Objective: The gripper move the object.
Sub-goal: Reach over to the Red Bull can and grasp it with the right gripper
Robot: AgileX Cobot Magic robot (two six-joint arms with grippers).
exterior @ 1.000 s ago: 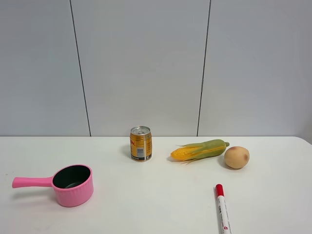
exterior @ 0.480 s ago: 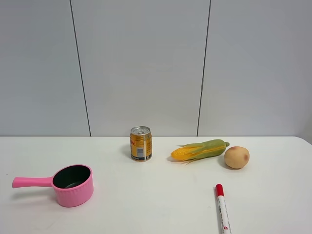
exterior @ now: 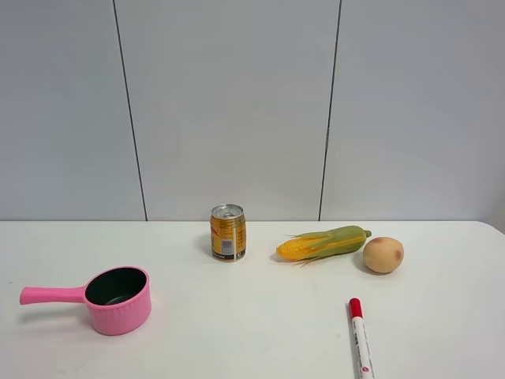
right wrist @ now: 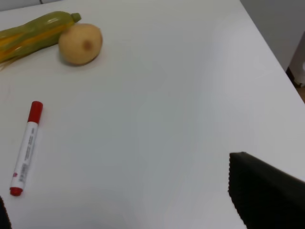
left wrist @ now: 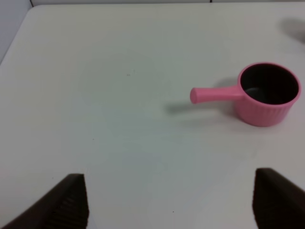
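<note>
The gold-yellow can with a silver top stands upright on the white table, at the back, left of the middle. It shows whole only in the exterior view. No arm or gripper shows in that view. In the left wrist view my left gripper has its black fingertips wide apart over bare table, empty. In the right wrist view my right gripper also stands open and empty, with both black fingers partly showing. Both grippers are far from the can.
A pink saucepan with a handle pointing left sits at the front left, also in the left wrist view. A corn cob, a tan potato and a red-capped marker lie right of the can.
</note>
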